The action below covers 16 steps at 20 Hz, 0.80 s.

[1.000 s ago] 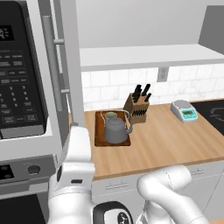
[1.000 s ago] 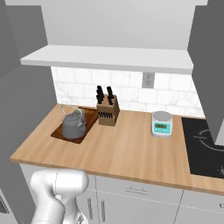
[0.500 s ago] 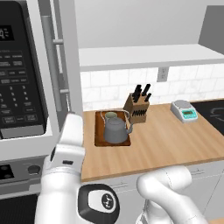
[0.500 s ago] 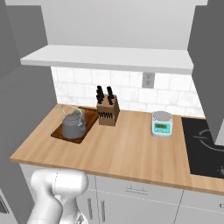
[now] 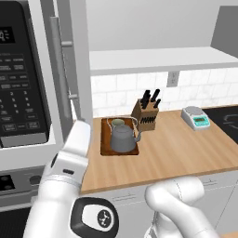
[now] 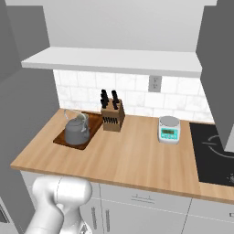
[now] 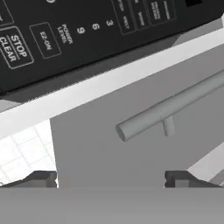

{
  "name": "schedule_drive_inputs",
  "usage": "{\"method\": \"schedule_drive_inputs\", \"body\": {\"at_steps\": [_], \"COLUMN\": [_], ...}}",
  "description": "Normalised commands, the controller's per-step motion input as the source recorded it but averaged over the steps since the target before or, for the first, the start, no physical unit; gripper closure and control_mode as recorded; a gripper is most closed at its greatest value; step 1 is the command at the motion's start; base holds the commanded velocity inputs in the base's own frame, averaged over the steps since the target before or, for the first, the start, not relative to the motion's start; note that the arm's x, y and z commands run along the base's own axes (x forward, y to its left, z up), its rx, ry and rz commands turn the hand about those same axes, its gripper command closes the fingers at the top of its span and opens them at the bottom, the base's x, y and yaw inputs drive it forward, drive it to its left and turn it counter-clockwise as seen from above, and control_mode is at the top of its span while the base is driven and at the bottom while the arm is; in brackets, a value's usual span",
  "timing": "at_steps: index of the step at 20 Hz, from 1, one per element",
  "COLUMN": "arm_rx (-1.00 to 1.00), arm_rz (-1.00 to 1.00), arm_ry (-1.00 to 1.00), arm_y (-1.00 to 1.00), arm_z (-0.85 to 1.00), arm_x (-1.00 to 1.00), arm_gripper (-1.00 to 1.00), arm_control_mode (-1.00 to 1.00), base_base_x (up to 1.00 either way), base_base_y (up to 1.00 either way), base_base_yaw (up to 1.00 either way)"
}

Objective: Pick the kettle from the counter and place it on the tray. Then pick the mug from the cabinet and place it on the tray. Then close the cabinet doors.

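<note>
light: bright, even | shadows: soft, faint | glare: none | focus: sharp, rendered look

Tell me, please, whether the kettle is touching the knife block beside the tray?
Apart. The right base view shows bare tray and counter between the kettle and the knife block.

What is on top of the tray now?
The kettle stands on the tray, with the mug behind it. The kettle covers the mug's lower part.
</note>
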Motion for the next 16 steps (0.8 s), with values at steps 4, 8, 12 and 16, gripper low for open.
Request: {"method": "schedule_drive_inputs", "body": {"at_steps": [4, 8, 12, 16], "arm_rx": [0.09, 0.13, 0.17, 0.20], "arm_rz": [-0.17, -0.09, -0.04, 0.00], "arm_ry": [0.00, -0.01, -0.07, -0.11], "arm_y": [-0.43, -0.57, -0.65, -0.76], "arm_z": [0.09, 0.09, 0.10, 0.14], "arm_x": [0.24, 0.29, 0.26, 0.17], "arm_gripper": [-1.00, -1.00, -1.00, -1.00], "arm_control_mode": [-1.00, -1.00, -1.00, -1.00], "base_base_x": [0.00, 0.00, 0.00, 0.00], "base_base_y": [0.00, 0.00, 0.00, 0.00], "base_base_yaw": [0.00, 0.00, 0.00, 0.00]}}
